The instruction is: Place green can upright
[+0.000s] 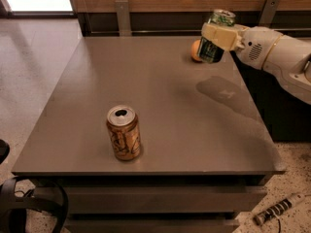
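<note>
The cream-coloured two-finger tool (217,37), at the end of a white arm (277,57) reaching in from the right, is clenched around the dark green patterned aluminium can (211,50). The can hangs in the air over the far right corner of the grey-brown worktop (165,106), slightly tilted, silver top up. Its print cannot be read. A small round orange fruit (195,50) lies just behind it. An orange-brown aluminium can (124,134) stands upright near the front edge, well apart; its dark scribbled markings are not legible.
</note>
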`<move>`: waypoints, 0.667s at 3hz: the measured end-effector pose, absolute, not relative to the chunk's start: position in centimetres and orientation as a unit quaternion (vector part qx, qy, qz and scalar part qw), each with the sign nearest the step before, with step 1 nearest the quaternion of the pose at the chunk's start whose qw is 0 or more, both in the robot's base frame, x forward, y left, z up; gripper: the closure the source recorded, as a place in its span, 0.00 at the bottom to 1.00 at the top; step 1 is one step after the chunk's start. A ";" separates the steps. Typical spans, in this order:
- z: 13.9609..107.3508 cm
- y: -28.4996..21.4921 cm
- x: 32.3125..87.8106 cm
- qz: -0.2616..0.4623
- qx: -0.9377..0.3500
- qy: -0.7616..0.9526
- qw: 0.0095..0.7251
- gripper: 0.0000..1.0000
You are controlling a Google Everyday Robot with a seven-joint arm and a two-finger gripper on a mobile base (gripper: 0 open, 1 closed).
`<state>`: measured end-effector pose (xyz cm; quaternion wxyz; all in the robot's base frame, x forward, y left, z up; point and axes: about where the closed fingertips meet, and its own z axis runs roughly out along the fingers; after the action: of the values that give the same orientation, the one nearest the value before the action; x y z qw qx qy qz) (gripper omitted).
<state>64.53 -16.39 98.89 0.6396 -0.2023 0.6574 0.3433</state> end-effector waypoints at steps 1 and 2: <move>97.9 -12.8 63.9 0.292 -0.246 0.672 0.634 1.00; 96.6 -9.8 64.0 0.260 -0.269 0.680 0.631 1.00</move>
<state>63.97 -9.84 96.63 0.6309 -0.2688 0.6800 0.2596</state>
